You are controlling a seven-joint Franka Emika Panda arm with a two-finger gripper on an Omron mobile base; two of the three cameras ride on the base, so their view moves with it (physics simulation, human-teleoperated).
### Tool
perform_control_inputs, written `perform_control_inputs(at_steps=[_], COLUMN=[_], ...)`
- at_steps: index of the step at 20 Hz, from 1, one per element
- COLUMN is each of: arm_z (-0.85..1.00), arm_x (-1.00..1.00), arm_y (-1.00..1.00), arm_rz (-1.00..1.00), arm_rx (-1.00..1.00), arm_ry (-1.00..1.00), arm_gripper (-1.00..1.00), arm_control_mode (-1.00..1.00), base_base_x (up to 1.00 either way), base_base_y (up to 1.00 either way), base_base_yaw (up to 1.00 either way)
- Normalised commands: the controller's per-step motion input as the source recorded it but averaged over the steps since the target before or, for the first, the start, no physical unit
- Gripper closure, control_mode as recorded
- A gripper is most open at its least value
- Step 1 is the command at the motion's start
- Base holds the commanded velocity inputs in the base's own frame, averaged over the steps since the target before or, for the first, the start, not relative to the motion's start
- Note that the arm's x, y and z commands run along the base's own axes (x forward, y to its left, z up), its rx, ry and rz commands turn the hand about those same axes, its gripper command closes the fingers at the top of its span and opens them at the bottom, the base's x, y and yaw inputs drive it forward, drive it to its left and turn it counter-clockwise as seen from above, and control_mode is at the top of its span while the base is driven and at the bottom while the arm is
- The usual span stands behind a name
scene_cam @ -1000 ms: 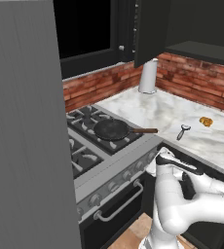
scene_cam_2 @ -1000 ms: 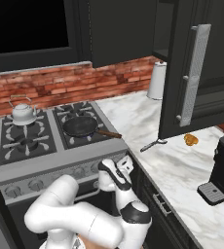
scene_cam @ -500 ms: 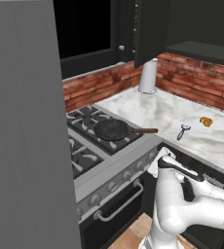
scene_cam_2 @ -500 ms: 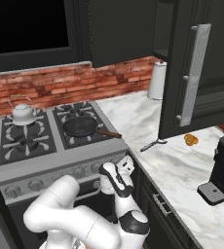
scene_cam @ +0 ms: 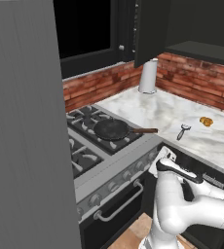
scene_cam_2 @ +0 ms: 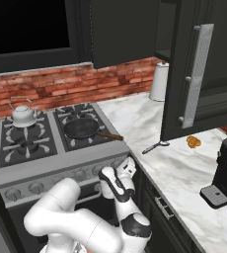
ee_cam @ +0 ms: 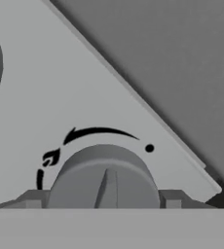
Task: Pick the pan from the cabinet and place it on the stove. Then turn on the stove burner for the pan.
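Pan: round black frying pan with thin brown handle sits on the grey steel gas stove's black grate, handle toward the marble tabletop | Gripper: fingers apart, flanking a round grey front knob, tips beside it, contact unclear | Cabinet: dark door open.

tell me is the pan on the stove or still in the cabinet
On the stove: the pan sits on a black grate, handle pointing toward the marble counter.
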Motion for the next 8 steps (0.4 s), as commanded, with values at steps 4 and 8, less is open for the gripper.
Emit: perform_control_inputs(at_steps=[4,8], arm_z=[0.00,0.00], arm_x=[-0.22,-0.37], arm_y=[0.23,0.00], arm_rz=[0.00,0.00], arm_rx=[-0.23,-0.16], arm_ry=[-0.29,-0.24], arm_gripper=[-1.00,-1.00], arm_control_mode=[-1.00,-1.00], base_base_x=[0.00,0.00], base_base_y=[0.00,0.00], base_base_yaw=[0.00,0.00])
